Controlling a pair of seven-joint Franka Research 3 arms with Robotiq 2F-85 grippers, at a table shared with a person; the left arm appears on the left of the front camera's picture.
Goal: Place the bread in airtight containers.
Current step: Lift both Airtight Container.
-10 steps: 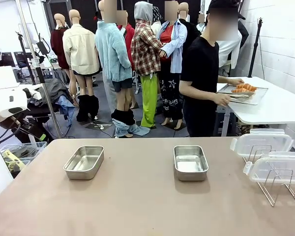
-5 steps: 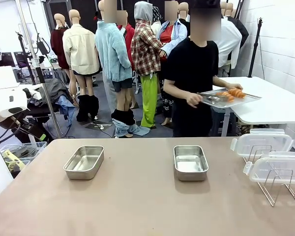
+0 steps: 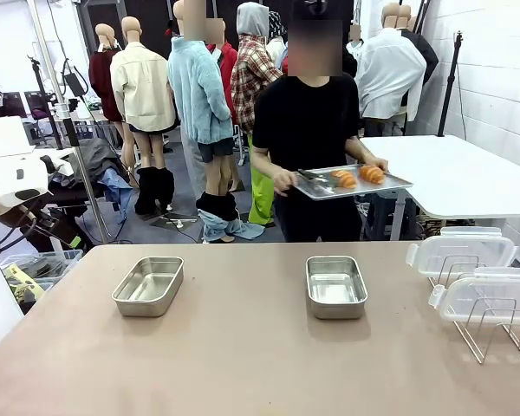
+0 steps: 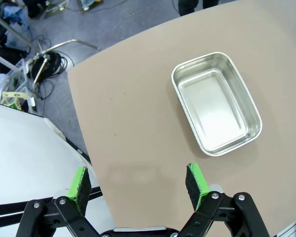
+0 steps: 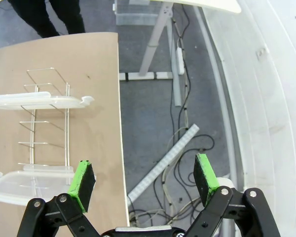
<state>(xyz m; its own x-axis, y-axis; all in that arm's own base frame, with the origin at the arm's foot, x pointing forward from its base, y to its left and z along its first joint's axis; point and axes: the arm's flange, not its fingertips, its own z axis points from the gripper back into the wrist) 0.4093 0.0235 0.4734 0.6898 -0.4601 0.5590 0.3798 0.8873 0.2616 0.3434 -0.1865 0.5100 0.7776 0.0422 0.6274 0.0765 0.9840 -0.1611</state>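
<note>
Two golden-brown croissants, the bread (image 3: 358, 177), lie on a flat steel tray (image 3: 390, 184) that a person in black holds with both hands behind the table's far edge. Two empty steel tins stand on the table: one at the left (image 3: 148, 285) and one near the middle (image 3: 335, 286). In the left wrist view my left gripper (image 4: 139, 181) hangs open high over the table, with a tin (image 4: 217, 110) ahead of it. My right gripper (image 5: 144, 179) is open too, above the table's edge and the floor beside it.
Two clear plastic lids (image 3: 462, 254) (image 3: 490, 297) rest on a wire rack (image 3: 494, 334) at the table's right; the right wrist view shows that rack (image 5: 45, 123) too. A white side table (image 3: 468, 178) stands behind on the right. Cables lie on the floor (image 5: 187, 138).
The person has turned from the white side table and carried the tray with the croissants leftward, now facing my table. Tins, lids and rack have not moved.
</note>
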